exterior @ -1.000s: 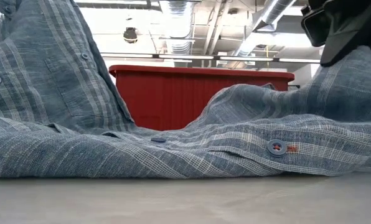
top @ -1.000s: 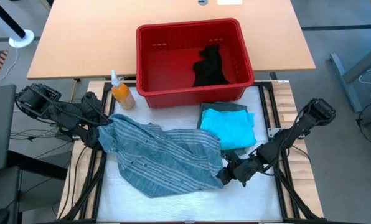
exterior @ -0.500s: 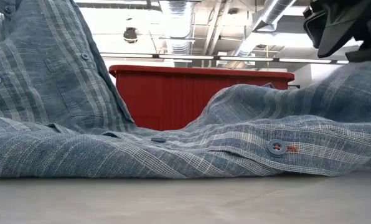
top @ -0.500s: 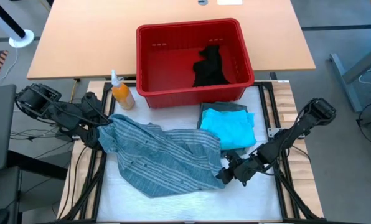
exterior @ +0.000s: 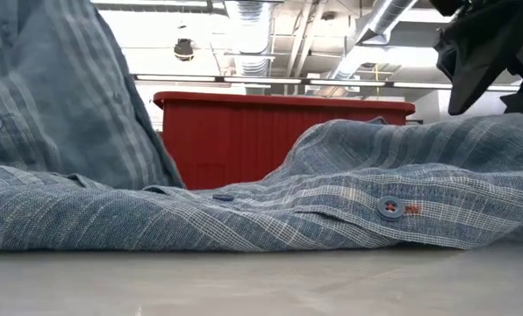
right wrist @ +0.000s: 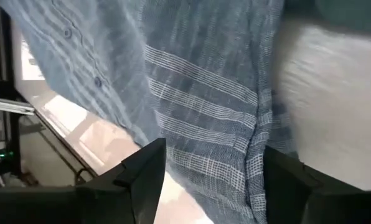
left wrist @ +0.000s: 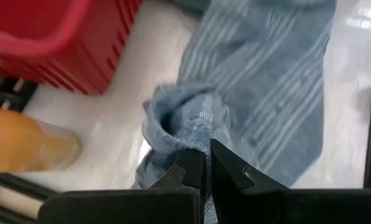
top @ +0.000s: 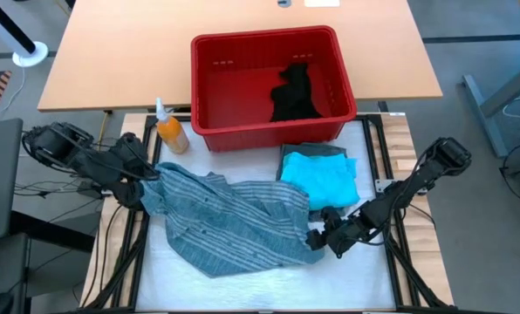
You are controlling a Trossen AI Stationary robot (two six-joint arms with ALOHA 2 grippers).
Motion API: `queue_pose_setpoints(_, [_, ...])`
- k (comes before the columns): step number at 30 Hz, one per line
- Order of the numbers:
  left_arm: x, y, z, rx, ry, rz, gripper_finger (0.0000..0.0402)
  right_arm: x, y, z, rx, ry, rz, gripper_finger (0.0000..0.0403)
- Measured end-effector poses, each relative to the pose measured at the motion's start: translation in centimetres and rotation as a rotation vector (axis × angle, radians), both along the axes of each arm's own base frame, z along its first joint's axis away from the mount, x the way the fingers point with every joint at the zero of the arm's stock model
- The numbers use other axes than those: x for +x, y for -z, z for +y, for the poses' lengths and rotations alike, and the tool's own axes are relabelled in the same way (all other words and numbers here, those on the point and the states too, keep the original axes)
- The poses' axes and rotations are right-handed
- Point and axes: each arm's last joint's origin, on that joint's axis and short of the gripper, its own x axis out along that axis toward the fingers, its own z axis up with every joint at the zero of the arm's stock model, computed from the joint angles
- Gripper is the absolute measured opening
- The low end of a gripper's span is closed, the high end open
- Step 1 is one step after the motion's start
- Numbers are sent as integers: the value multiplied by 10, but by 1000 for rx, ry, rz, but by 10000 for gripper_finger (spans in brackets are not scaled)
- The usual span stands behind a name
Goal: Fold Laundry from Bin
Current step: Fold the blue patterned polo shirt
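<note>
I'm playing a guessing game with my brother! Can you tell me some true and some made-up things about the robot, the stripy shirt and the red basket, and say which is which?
1. The striped shirt lies inside the red bin. False: it is spread on the table in front of the bin.
2. The left gripper pinches the shirt's cloth. True.
3. The right gripper is open. True.
4. The bin is empty. False: a black garment lies in it.
5. A turquoise garment lies beside the shirt. True.

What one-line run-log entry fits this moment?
left gripper: shut on striped shirt | right gripper: open at shirt's edge | black garment: in bin
</note>
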Motion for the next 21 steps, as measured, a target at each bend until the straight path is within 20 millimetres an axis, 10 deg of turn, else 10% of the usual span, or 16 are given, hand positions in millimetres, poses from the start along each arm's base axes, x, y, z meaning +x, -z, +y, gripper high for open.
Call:
queue_pose_setpoints(14, [-7,7,3,-54,-17,-8,0,6,40,-1,38,101,64,241])
queue_pose_setpoints(21, [-16,5,7,-76,-33,-40,0,11,49,2,2,50,55,113])
